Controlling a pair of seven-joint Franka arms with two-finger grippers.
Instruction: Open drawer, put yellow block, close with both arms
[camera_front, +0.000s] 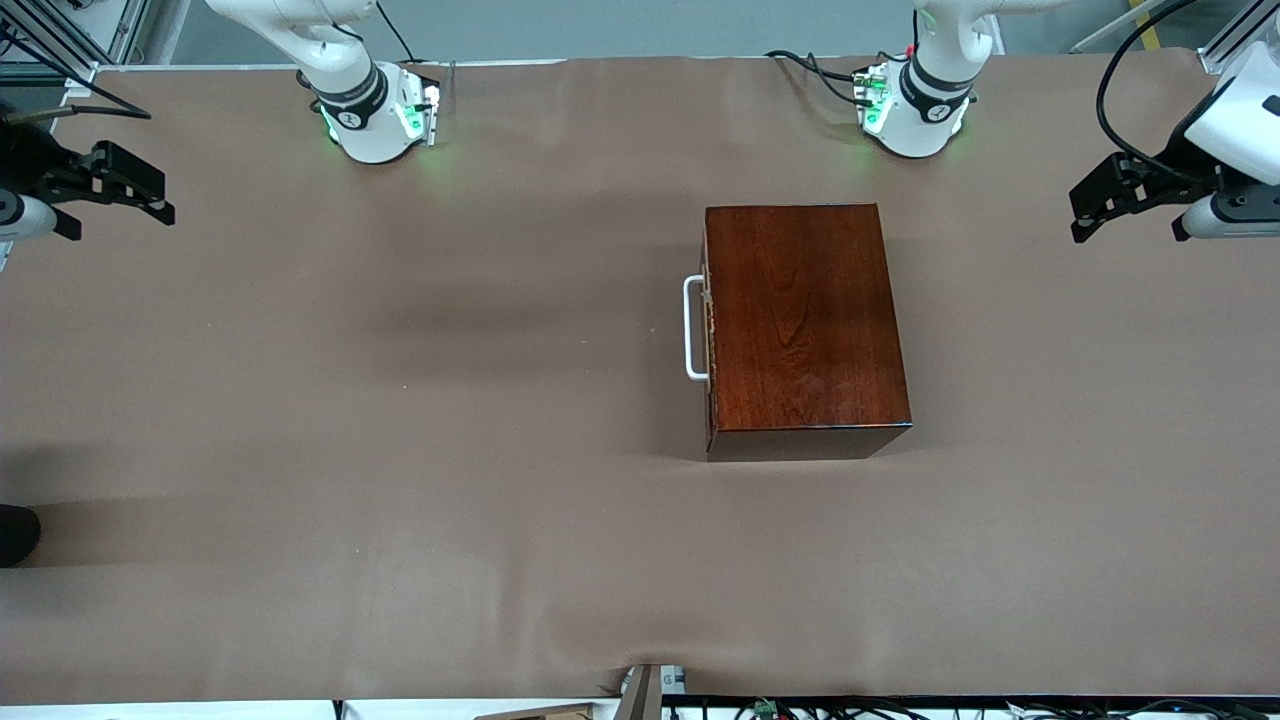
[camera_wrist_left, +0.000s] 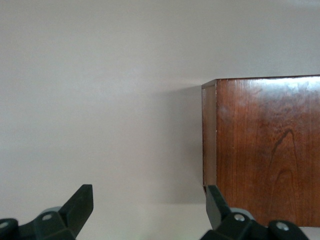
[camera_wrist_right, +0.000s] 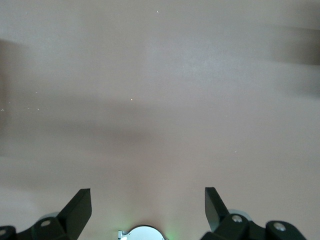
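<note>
- Dark red-brown wood: the box (camera_front: 805, 325) sits on the tabletop (camera_front: 400, 450), toward the left arm's end, with nothing on top of it.
- The drawer (camera_front: 709, 330) is fully pushed in. Only its white handle (camera_front: 692, 328) sticks out, on the side that faces the right arm's end of the tabletop.
- The yellow block is not in any of the views, so I cannot say where it is.
- The right end effector (camera_front: 135, 195) hangs over the edge of the tabletop at the right arm's end, with its fingers spread wide and nothing between them.
- The left end effector (camera_front: 1100, 205) hangs over the other end of the tabletop, past the box. Its fingers are spread too and hold nothing (its wrist view shows a corner of the box just ahead).
- The first step looks like opening the drawer, and no part of it is done yet.
- To do it well, I think one end effector should come at the handle from the open side, slip its fingers around the middle of the bar, pinch it, and pull straight out.
- The other arm could press on the box so it does not slide along.
</note>
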